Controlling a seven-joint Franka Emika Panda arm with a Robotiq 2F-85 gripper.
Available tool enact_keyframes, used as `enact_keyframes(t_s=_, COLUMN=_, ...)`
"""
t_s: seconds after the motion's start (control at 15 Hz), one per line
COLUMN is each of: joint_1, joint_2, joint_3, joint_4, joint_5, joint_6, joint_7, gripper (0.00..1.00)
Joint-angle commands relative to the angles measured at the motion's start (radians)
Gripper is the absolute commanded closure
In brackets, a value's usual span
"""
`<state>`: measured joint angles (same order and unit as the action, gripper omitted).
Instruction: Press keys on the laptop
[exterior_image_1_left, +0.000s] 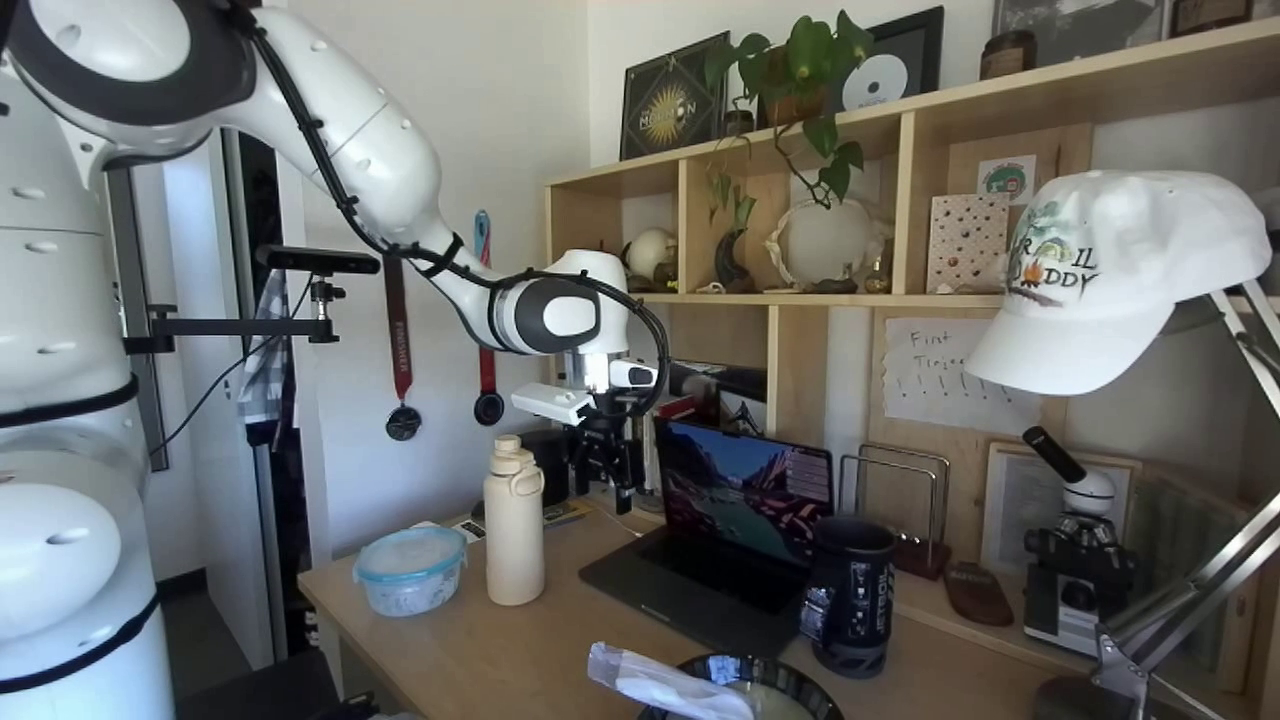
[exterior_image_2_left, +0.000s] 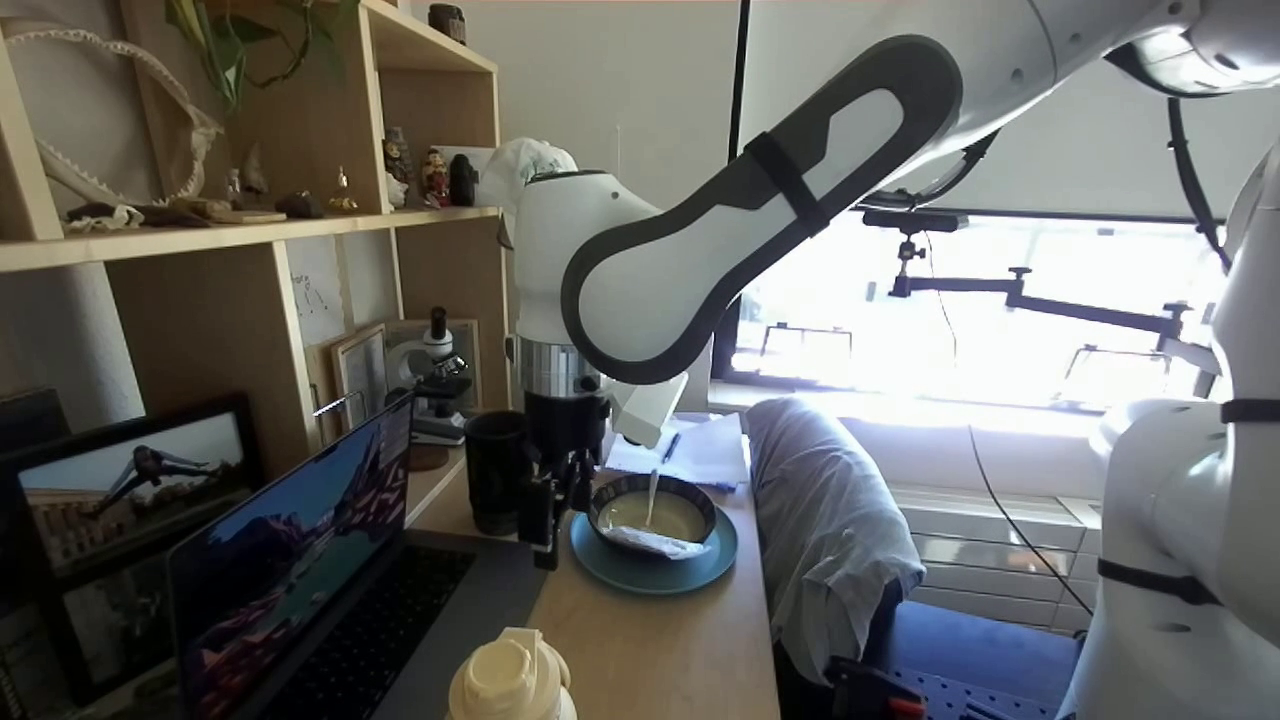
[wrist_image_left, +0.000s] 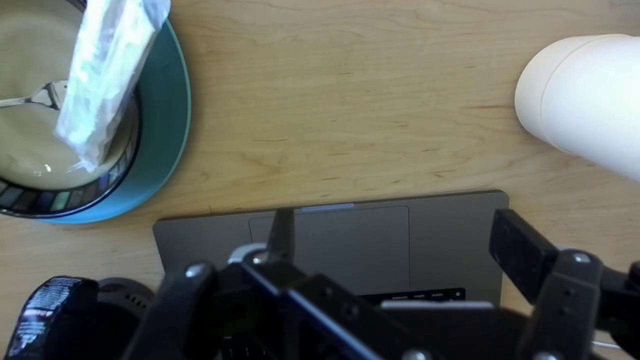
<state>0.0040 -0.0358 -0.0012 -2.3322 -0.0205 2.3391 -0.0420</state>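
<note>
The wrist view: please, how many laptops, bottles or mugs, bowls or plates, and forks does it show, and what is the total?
Laptop: 1
Bottles or mugs: 2 (pale bottle, black mug)
Bowls or plates: 2 (patterned bowl, teal plate)
Fork: 1
Total: 6

A cream bottle (exterior_image_1_left: 515, 545) stood beside a lidded tub (exterior_image_1_left: 411, 585); a bowl (wrist_image_left: 30, 145) holding a fork (wrist_image_left: 49, 95) sat on a teal plate (wrist_image_left: 167, 115) near a mug (exterior_image_1_left: 862, 600).

Laptop (exterior_image_1_left: 722, 555) between bottle (exterior_image_1_left: 514, 530) and mug (exterior_image_1_left: 853, 597)
</note>
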Motion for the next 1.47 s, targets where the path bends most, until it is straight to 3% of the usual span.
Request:
enact_keyframes(t_s=0.0, joint_1=-0.005, joint_2=0.043, joint_3=-0.006, joint_4=0.016, joint_5=0.028, joint_6=0.043, joint_7=-0.038, gripper=0.00)
enact_keyframes(t_s=0.33, joint_1=-0.030, joint_2=0.183, joint_3=-0.014, joint_4=0.072, joint_5=0.092, joint_6=0.204, joint_7=-0.150, gripper=0.00)
enact_keyframes(t_s=0.67, joint_1=-0.065, joint_2=0.347, joint_3=0.019, joint_4=0.199, joint_5=0.143, joint_6=0.255, joint_7=-0.264, gripper=0.00)
enact_keyframes(t_s=0.73, joint_1=-0.072, joint_2=0.376, joint_3=0.028, joint_4=0.229, joint_5=0.147, joint_6=0.255, joint_7=-0.281, gripper=0.08)
enact_keyframes(t_s=0.8, joint_1=-0.074, joint_2=0.405, joint_3=0.033, joint_4=0.261, joint_5=0.137, joint_6=0.250, joint_7=-0.285, gripper=0.26)
enact_keyframes(t_s=1.4, joint_1=-0.095, joint_2=0.564, joint_3=0.032, joint_4=0.438, joint_5=0.077, joint_6=0.264, joint_7=-0.271, gripper=0.95)
